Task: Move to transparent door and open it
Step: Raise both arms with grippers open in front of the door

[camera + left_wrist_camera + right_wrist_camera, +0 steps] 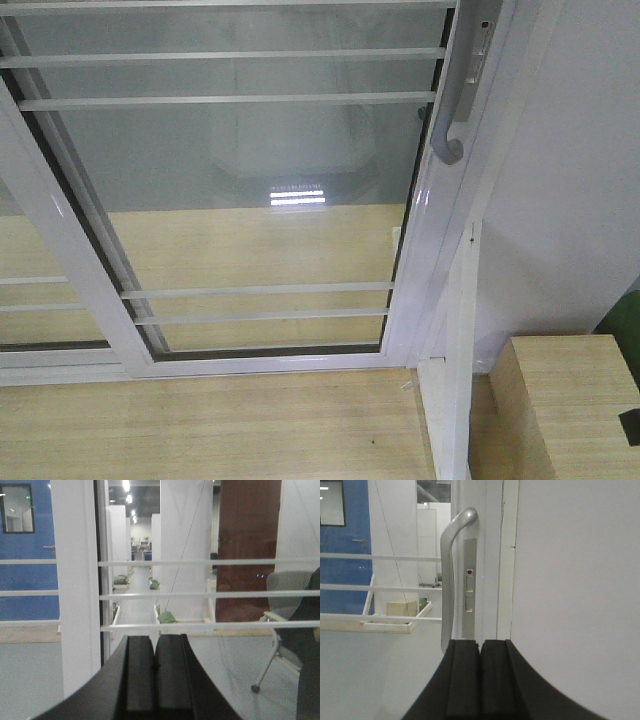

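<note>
The transparent door (260, 190) fills the front view: clear glass in a glossy white frame with thin white horizontal bars. Its grey curved pull handle (457, 95) sits at its right edge. In the right wrist view the handle (449, 580) and lock plate (469, 587) stand straight ahead, just above my right gripper (480, 642), which is shut and empty, short of the handle. In the left wrist view my left gripper (154, 639) is shut and empty, facing the barred glass (200, 595).
A white jamb post (455, 380) stands right of the door. A white wall (570, 180) lies beyond it. A light wooden box (560, 410) sits at bottom right. Another barred glass panel (30, 290) overlaps at the left. The floor (200, 425) is light wood.
</note>
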Tool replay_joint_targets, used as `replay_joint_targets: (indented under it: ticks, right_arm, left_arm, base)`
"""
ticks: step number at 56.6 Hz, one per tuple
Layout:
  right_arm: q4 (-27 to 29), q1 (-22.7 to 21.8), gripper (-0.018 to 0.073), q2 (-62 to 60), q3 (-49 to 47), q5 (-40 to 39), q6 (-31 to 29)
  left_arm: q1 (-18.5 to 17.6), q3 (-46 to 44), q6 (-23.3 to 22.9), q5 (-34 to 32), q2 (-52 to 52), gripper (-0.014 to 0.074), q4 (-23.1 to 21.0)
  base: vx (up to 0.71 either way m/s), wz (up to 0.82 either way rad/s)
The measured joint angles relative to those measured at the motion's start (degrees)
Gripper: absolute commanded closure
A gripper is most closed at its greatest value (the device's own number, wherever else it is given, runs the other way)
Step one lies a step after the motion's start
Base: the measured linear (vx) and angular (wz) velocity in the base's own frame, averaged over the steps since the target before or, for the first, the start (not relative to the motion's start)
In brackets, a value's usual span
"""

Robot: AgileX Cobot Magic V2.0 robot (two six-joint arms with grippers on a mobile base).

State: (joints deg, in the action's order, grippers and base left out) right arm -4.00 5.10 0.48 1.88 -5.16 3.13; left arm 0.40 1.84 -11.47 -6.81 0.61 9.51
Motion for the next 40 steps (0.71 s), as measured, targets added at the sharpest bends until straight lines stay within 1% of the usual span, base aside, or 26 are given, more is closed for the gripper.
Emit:
replay_joint_targets:
  ticks: [7, 15, 20, 28, 33, 40]
  right_arm:
    - [0.1, 0.0, 0.0561, 1.0, -1.2, 1.4, 1.6]
    - [0.1, 0.0, 0.0561, 7.6, -8.7, 5.6, 2.0]
    - [0.1, 0.0, 0.0561, 14.8, -14.9, 7.1, 2.0]
    - [-0.3, 0.0, 0.0561, 29.6, -23.9, 7.0, 2.0]
    - [-2.1, 0.0, 0.0561, 39.3, -28.9, 5.7, 2.0]
    - [-4.8, 0.0, 0.0561, 50.9, -35.2, 2.3, 2.0]
  left_arm:
    - [0.0, -0.1, -1.4, -0.3, -1.0, 0.0594, -0.5]
    - [0.0, -5.1, -2.2, 2.6, -8.3, 0.0594, -1.6]
    - [0.0, -10.9, -2.3, 2.2, -16.0, 0.0594, -1.6]
    - [0.0, -20.1, -2.3, 0.7, -29.5, 0.0594, -1.8]
    - [0.0, -25.9, -2.3, -0.6, -39.0, 0.0594, -1.6]
    - [0.0, -32.1, -2.3, -3.7, -50.3, 0.0594, 0.4]
  base:
    - [0.00, 0.00]
    - [0.00, 0.00]
    - [0.00, 0.00]
    - [0.00, 0.00]
    - [0.00, 0.00]
    - [0.00, 0.00]
